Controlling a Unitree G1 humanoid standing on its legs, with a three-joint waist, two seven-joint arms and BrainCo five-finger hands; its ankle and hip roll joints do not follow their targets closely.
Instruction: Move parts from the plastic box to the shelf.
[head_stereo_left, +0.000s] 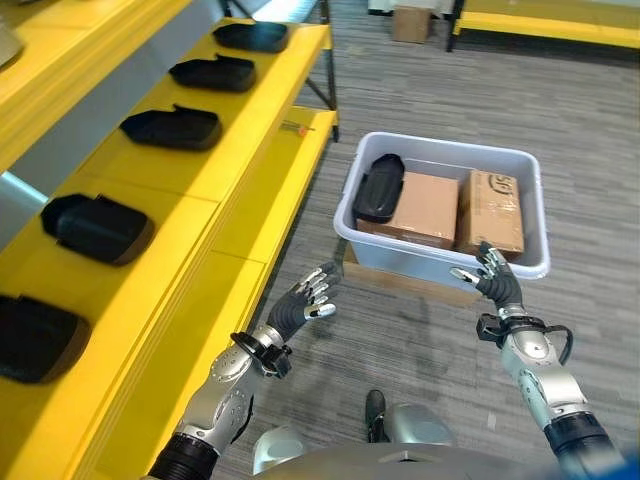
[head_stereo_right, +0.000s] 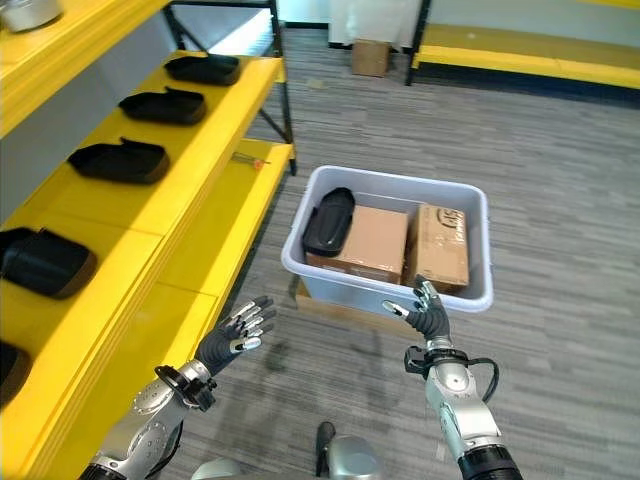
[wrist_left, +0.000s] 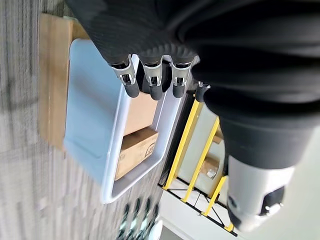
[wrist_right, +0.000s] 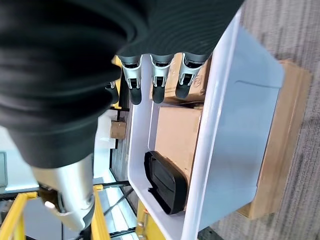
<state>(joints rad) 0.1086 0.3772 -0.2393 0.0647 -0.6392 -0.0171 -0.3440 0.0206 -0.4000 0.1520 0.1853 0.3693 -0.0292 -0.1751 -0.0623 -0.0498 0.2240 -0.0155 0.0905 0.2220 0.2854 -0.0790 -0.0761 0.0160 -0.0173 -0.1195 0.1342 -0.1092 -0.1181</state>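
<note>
Left eye view: grey carpet floor (head_stereo_left: 560, 140) all round me, the yellow shelf (head_stereo_left: 200, 170) along my left carrying black parts (head_stereo_left: 172, 128). The plastic box (head_stereo_left: 440, 262) ahead holds one black part (head_stereo_left: 379, 187) beside cardboard boxes (head_stereo_left: 425, 208). My left robot hand (head_stereo_left: 305, 300) and right robot hand (head_stereo_left: 495, 277) hover spread, empty.

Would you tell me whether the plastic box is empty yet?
Not empty: the plastic box holds one black part and two cardboard boxes.
</note>
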